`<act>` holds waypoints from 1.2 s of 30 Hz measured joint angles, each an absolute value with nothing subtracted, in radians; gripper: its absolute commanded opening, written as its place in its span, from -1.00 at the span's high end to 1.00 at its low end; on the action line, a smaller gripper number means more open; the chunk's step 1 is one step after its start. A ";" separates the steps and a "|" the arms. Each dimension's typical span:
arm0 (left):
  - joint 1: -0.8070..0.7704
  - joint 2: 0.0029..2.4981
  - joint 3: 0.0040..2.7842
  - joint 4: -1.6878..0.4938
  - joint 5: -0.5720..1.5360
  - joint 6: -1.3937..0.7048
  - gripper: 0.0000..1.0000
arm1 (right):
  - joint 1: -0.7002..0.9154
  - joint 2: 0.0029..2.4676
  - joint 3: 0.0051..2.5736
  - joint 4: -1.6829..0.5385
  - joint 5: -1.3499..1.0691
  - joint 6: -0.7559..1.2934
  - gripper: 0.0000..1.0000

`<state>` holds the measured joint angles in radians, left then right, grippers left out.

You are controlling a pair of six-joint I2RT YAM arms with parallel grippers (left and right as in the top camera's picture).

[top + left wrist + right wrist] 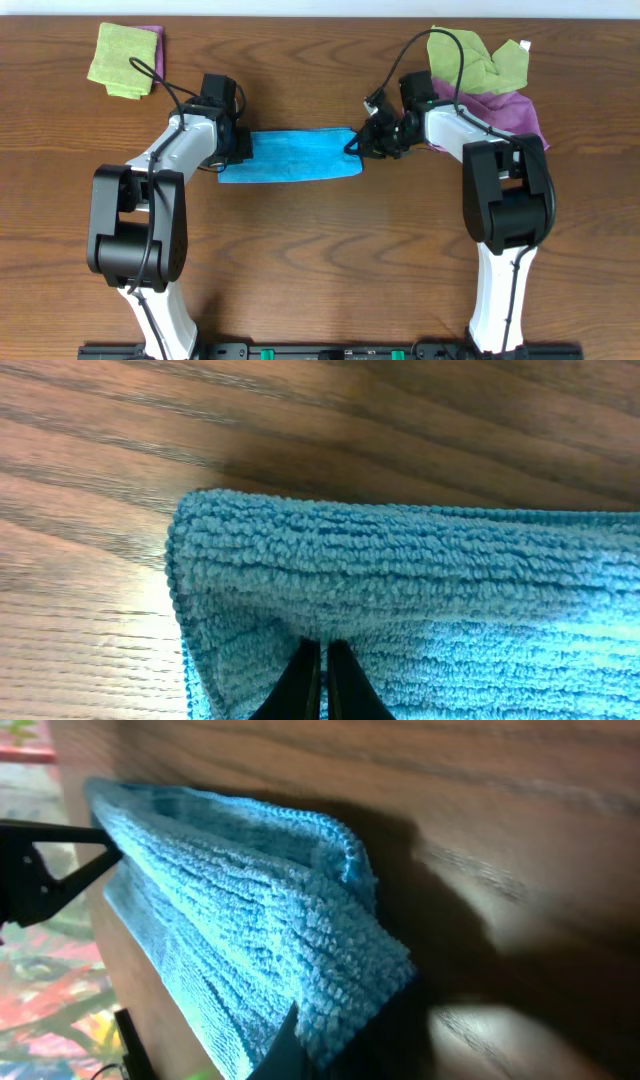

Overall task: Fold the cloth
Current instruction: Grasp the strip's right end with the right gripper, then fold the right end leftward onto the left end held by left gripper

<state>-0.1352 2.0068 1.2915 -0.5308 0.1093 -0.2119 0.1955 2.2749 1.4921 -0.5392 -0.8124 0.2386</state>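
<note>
Cloth [295, 158], bright blue, sits as a narrow folded strip across the centre of the overhead view, stretched btwn my two grippers on the wood table [320, 260].

My left gripper [243, 150] is at its left end. In the left wrist view the two dark fingers [300, 685] are pressed together at bottom centre, clamped on the cloth [400, 590] just inside its rolled edge.

My right gripper [358, 145] is at the right end, jaws together. In the right wrist view the cloth's [250, 930] corner is pinched at the bottom of the frame, w/ a dark shadow beside it on the wood.

Upper left: light green cloth [122, 60]. Upper right: another green cloth [470, 55] over a purple cloth [512, 110], close behind my right arm.
</note>
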 measured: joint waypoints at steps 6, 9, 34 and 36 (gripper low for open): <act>-0.167 2.008 1.290 -0.511 0.153 -0.260 0.89 | 0.213 2.233 1.557 -0.670 -0.716 0.234 0.97; -0.220 2.011 1.289 -0.476 0.166 -0.287 0.88 | 0.235 2.166 1.583 -0.693 -0.672 0.234 0.97; -0.328 2.029 1.277 -0.374 0.316 -0.453 0.88 | 0.432 1.993 1.610 -0.800 -0.240 0.253 0.97; -0.328 2.029 1.277 -0.385 0.319 -0.453 0.88 | 0.432 1.993 1.610 -0.813 -0.155 0.257 0.97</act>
